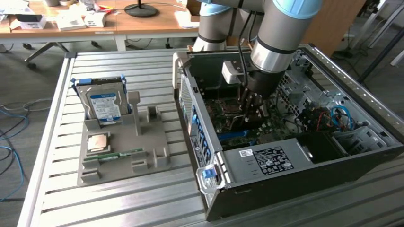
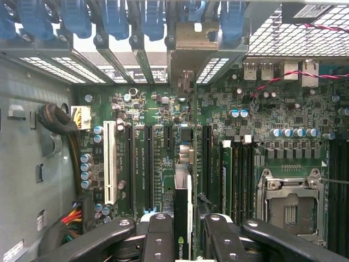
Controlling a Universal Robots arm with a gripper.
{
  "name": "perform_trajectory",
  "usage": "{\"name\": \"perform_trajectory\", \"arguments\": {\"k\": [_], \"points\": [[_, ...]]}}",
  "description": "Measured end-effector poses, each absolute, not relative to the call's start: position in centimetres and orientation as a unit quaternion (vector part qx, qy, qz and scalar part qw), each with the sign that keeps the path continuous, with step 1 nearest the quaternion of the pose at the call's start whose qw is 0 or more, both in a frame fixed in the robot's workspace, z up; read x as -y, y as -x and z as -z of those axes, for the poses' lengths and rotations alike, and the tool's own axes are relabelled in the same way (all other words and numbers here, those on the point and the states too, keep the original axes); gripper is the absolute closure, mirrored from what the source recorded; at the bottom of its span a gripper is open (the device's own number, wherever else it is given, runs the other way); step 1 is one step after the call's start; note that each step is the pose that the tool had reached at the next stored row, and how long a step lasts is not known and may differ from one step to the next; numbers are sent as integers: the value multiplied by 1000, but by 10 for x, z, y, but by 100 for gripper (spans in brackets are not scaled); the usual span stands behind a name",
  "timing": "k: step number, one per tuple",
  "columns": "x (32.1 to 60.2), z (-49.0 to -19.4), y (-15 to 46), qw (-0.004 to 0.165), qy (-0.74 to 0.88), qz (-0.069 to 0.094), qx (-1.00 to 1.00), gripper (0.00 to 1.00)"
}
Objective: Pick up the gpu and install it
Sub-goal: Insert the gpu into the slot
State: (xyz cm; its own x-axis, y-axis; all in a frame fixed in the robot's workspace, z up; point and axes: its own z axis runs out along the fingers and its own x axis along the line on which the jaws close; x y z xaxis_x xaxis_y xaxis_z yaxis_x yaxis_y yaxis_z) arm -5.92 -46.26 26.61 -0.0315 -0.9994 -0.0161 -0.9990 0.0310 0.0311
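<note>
In the wrist view my gripper (image 2: pixel 184 243) is shut on the gpu (image 2: pixel 184 164), a thin card seen edge-on between the black fingers (image 2: pixel 158 237). The card stands upright over the green motherboard (image 2: pixel 272 114), in line with the long black expansion slots. Its metal bracket end (image 2: pixel 191 41) reaches the row of rear slot openings with blue clips. Whether the card's edge sits in a slot I cannot tell. In the exterior view the gripper (image 1: pixel 250 112) is down inside the open computer case (image 1: pixel 284 158), close above the board.
A grey holder tray (image 1: pixel 123 163) stands on the slatted table at the exterior view's left. It carries a hard drive (image 1: pixel 104 101), a small tan chip (image 1: pixel 101 142) and a green memory stick (image 1: pixel 113 155). Case walls, cables (image 1: pixel 341 116) and the CPU socket (image 2: pixel 289 204) surround the gripper.
</note>
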Motion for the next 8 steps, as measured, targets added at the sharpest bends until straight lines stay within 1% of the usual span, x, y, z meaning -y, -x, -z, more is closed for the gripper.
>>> {"name": "perform_trajectory", "arguments": {"k": [8], "points": [[462, -266, 59, 6, -698, 16, 716, 74]]}}
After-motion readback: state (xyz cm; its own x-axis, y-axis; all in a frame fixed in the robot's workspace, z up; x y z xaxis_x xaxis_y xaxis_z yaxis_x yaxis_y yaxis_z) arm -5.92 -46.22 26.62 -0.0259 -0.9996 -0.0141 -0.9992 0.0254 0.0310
